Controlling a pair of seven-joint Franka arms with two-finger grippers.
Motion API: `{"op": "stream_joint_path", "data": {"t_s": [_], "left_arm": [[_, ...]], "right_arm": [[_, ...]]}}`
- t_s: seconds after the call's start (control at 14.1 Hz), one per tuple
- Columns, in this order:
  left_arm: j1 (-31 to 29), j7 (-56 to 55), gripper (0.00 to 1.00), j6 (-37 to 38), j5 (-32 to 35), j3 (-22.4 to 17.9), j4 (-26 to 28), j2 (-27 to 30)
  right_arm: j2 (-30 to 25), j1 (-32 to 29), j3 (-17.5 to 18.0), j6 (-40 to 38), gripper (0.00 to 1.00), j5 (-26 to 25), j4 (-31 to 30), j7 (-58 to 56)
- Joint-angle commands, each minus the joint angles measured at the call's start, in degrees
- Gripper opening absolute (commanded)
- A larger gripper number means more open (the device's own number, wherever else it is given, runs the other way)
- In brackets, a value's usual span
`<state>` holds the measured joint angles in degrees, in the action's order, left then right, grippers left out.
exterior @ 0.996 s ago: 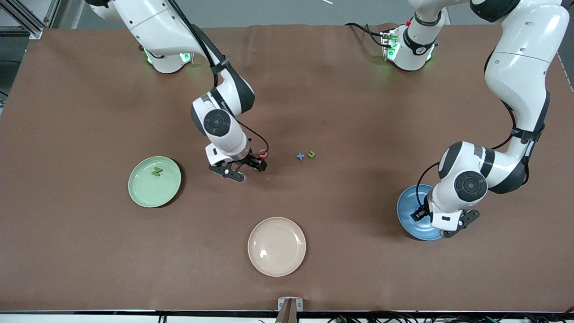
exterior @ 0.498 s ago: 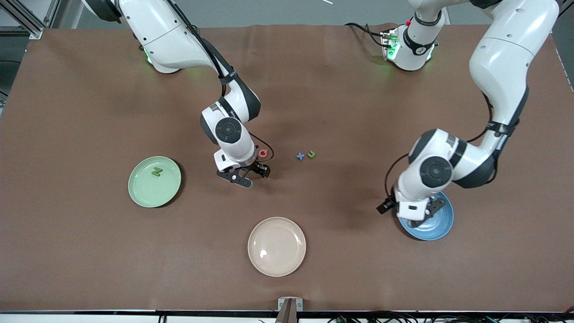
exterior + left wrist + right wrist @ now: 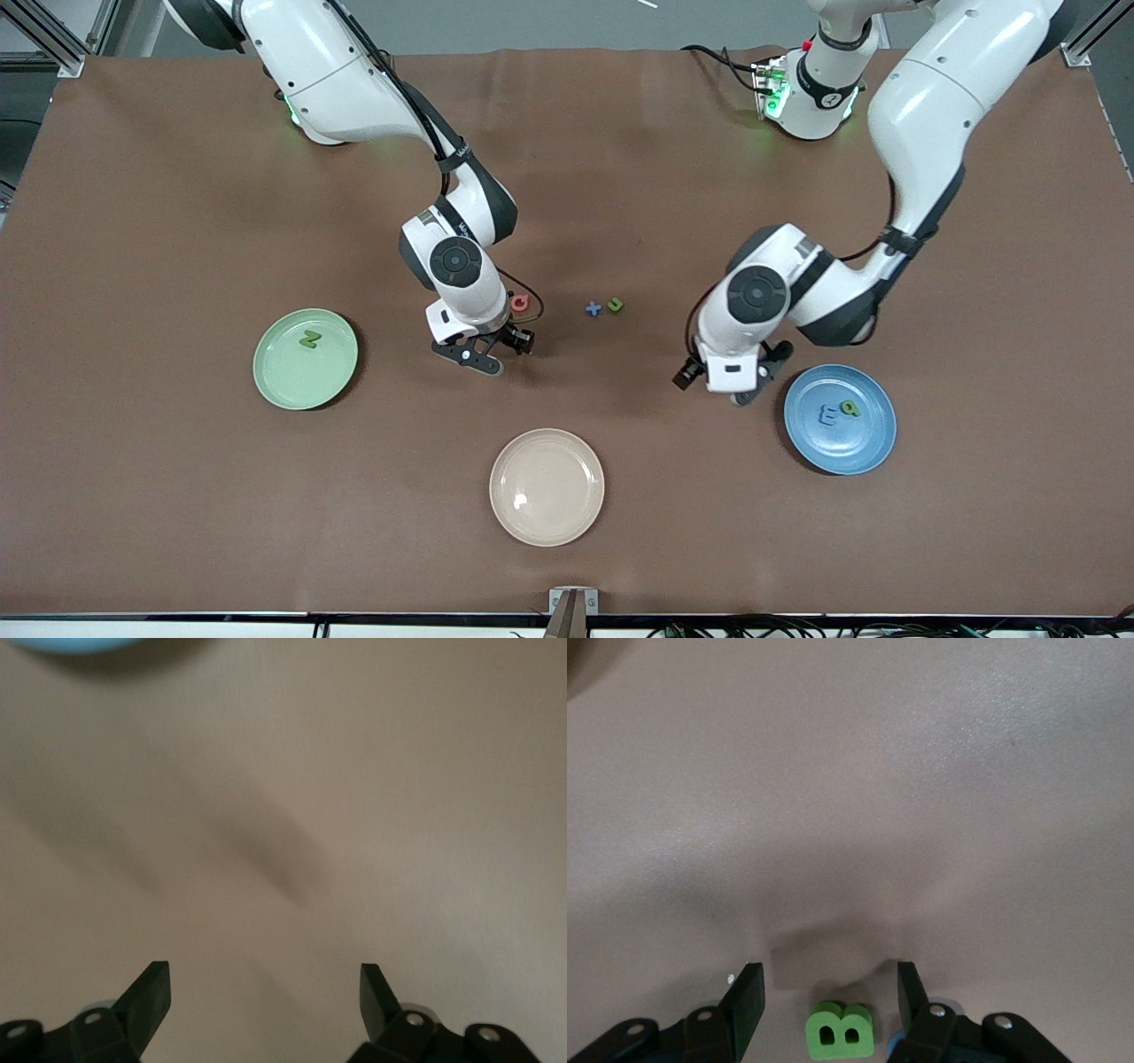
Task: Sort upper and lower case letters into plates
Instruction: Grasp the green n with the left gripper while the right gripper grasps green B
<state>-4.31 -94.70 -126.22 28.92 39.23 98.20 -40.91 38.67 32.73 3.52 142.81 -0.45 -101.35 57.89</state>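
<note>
My right gripper [image 3: 496,347] is low over the table beside a red letter [image 3: 521,303]. In the right wrist view a green letter B [image 3: 840,1032] lies flat between its fingers, with a gap on each side; the gripper [image 3: 827,983] is open. A blue letter [image 3: 593,308] and a green letter [image 3: 615,305] lie side by side mid-table. The pale green plate [image 3: 276,372] holds a green N [image 3: 309,338]. The blue plate [image 3: 855,447] holds a blue E [image 3: 827,414] and a green letter [image 3: 850,408]. My left gripper [image 3: 760,376] hangs open and empty [image 3: 264,979] over bare table beside the blue plate [image 3: 71,642].
A cream plate [image 3: 547,486] lies empty near the front edge, nearer to the camera than the loose letters. Brown cloth covers the whole table. Both arm bases stand along the table's back edge.
The left arm has swung off the blue plate toward the table's middle, uncovering the two letters in it. The right gripper has shifted slightly and its fingers have narrowed around the green B.
</note>
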Motion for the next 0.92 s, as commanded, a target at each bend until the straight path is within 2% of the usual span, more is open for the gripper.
{"op": "stream_joint_path", "data": {"t_s": [0.0,0.21,0.36,0.57,0.85], "left_arm": [[1.49,-6.97,0.92,-5.33,1.13,-0.03,5.67,1.45],[4.47,-14.61,0.89,-10.53,2.79,0.05,8.94,1.54],[6.24,-22.33,0.85,-10.53,8.93,0.14,9.20,0.92],[8.44,-25.44,0.76,-12.36,9.57,0.14,10.17,0.05],[11.07,-28.17,0.69,-14.66,9.66,-0.03,10.70,-0.92]], "right_arm": [[0.52,0.84,-0.54,0.19,0.66,-1.48,0.72,1.70],[0.61,1.28,-0.54,0.19,0.66,-1.48,0.55,3.01],[0.52,1.72,-0.54,-0.08,0.66,-1.40,0.54,3.98],[0.52,2.42,-0.54,-0.16,0.63,-1.40,0.37,5.12],[0.44,2.77,-0.54,-0.43,0.58,-1.48,0.28,5.83]]}}
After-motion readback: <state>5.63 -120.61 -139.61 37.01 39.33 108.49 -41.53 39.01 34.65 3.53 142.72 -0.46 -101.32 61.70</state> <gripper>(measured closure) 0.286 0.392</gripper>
